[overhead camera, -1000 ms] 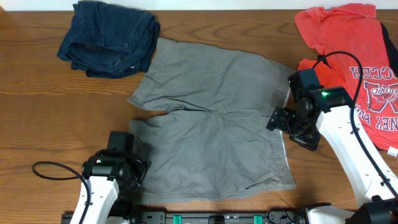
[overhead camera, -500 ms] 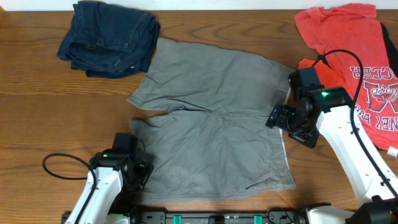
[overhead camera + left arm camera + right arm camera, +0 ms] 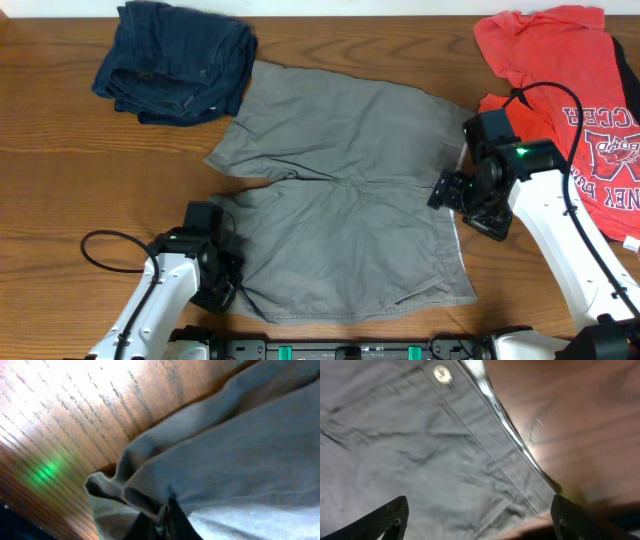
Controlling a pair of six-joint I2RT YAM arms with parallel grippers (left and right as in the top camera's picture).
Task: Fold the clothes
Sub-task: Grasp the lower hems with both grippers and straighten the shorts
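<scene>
Gripping the near leg hem of the flat-spread grey-khaki cotton shorts (image 3: 340, 200) with the left fingers (image 3: 167, 521), clamped fully shut on a small bunched ridge of cloth right at the edge. Judging by that, taking hold of a corner for lifting the leg and carrying it over as a first fold. Pressing low against the brown wooden surface (image 3: 60, 200) there, probably the only way of catching a hem lying flush on the wood.

Hovering the right fingers (image 3: 446, 190) spread wide over the opposite, waistband side, holding nothing. Showing, in the right wrist view, a black fingertip (image 3: 390, 515) at either side of bare cloth, with the pale waistband button (image 3: 440, 373) and the band's edge beyond. Likely lining up to close on the waistband, for raising both ends together instead of dragging one.

Leaving the shorts in the middle of the surface, just beside the crumpled dark navy denim garment (image 3: 175, 60) at the far left and near the red T-shirt with white lettering (image 3: 570, 90) at the far right. Not yet showing any fold.
</scene>
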